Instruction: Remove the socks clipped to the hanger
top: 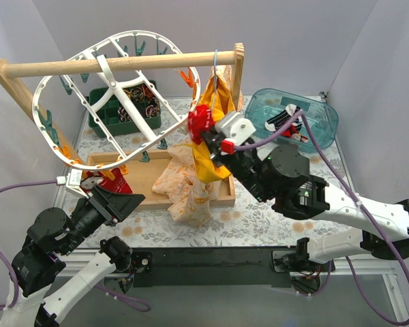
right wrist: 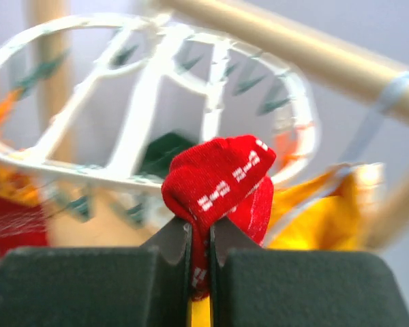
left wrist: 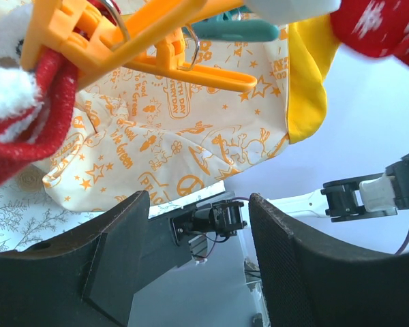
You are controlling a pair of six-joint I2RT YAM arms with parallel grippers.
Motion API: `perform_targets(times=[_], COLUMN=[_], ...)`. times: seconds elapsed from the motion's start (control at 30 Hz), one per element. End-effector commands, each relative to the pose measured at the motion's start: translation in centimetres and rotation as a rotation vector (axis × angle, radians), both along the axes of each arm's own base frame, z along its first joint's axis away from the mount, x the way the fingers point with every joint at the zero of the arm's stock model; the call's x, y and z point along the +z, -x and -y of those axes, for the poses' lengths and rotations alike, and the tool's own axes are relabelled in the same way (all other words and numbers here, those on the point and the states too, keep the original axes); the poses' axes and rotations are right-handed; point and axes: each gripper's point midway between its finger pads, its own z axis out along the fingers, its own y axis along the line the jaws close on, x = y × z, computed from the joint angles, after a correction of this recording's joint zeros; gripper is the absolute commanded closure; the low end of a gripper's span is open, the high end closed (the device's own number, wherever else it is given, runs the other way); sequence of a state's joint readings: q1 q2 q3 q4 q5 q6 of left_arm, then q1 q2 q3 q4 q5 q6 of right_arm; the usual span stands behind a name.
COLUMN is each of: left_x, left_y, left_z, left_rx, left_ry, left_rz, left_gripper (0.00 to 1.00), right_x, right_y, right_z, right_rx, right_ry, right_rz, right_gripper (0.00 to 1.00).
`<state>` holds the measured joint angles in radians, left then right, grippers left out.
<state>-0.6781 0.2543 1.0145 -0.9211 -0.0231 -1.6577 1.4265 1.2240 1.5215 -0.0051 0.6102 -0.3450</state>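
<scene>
The white oval hanger point(top: 102, 65) hangs tilted from a wooden rod, with teal and orange pegs. My right gripper point(top: 210, 136) is shut on a red sock point(top: 200, 121) with white marks, beside the hanger's right rim; in the right wrist view the sock point(right wrist: 218, 177) bunches above the closed gripper point(right wrist: 200, 228). Another red sock point(top: 114, 182) with white trim hangs from an orange peg at the hanger's lower left. My left gripper point(top: 133, 201) is open and empty just below it. In the left wrist view that sock point(left wrist: 27, 129) is at upper left, above the open gripper point(left wrist: 198, 204).
A yellow garment point(top: 215, 146) hangs on a thin blue hanger right behind my right gripper. An orange-printed pale cloth point(top: 187, 180) drapes over a wooden tray point(top: 146, 184). A green basket point(top: 99, 119) stands at the back, and a teal bin point(top: 320, 116) at the right.
</scene>
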Motion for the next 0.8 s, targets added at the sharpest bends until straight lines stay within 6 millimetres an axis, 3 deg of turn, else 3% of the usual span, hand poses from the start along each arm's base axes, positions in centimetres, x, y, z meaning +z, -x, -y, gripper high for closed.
perform_targets(times=[0.0,0.03,0.07,0.13,0.17,0.23,0.27,0.33,0.37,0.5,0.53,0.57,0.6,0.63,0.67,0.73,0.77], left_x=[-0.5,-0.5,-0.5,-0.7,-1.0,-1.1,-1.2,-1.3,-1.3,-1.6,-1.6,-1.6,-1.5,-1.4,-1.5,-1.8,-1.9], left_y=[0.0,-0.1,-0.2,-0.3,-0.5,-0.6,-0.7,-0.8,-0.9,-0.7,-0.7,-0.6,-0.5,-0.4,-0.3,-0.4,-0.4], left_z=[0.1,0.3,0.5,0.8,0.9,1.0,1.1,1.2,1.3,1.8,1.8,1.8,1.9,2.0,1.9,1.8,1.7], left_rx=[-0.001,-0.008,-0.011,-0.020,-0.023,-0.024,-0.024,-0.023,-0.023,-0.052,-0.050,-0.052,-0.058,-0.061,-0.062,-0.056,-0.053], left_ry=[-0.003,0.000,-0.002,-0.004,-0.013,-0.017,-0.020,-0.019,-0.016,-0.015,-0.015,-0.011,-0.006,0.002,0.004,-0.004,-0.006], left_rz=[-0.014,-0.014,-0.017,-0.021,-0.031,-0.034,-0.037,-0.042,-0.042,-0.061,-0.065,-0.068,-0.071,-0.073,-0.075,-0.086,-0.090], left_gripper=[0.42,0.42,0.41,0.42,0.42,0.42,0.42,0.42,0.42,0.42,0.42,0.43,0.43,0.43,0.43,0.43,0.43], right_x=[4.2,4.7,4.9,3.8,3.7,1.7,1.0,-1.5,-2.3,-6.7,-8.6,-9.5,-10.5,-12.6,-13.4,-16.5,-16.6], right_y=[-4.7,-5.3,-6.8,-8.7,-9.9,-11.3,-12.1,-13.4,-14.3,-16.9,-18.0,-18.8,-19.7,-21.1,-22.0,-24.7,-25.8], right_z=[9.9,11.4,14.4,16.7,19.9,21.9,24.1,25.8,27.9,30.9,31.1,32.4,32.5,32.5,33.5,33.3,34.2], right_rx=[-0.452,-0.499,-0.589,-0.662,-0.755,-0.837,-0.917,-0.996,-1.068,-1.183,-1.196,-1.236,-1.229,-1.235,-1.252,-1.231,-1.253], right_ry=[-0.124,-0.178,-0.203,-0.242,-0.263,-0.232,-0.226,-0.205,-0.208,-0.180,-0.179,-0.177,-0.170,-0.114,-0.135,-0.058,-0.059], right_rz=[0.126,0.125,0.129,0.110,0.115,0.109,0.109,0.084,0.080,0.032,0.000,-0.016,-0.036,-0.084,-0.112,-0.182,-0.194], right_gripper=[0.99,0.99,0.99,0.99,0.99,0.99,0.99,0.99,0.99,0.99,0.99,0.99,0.99,0.99,0.99,0.99,0.98])
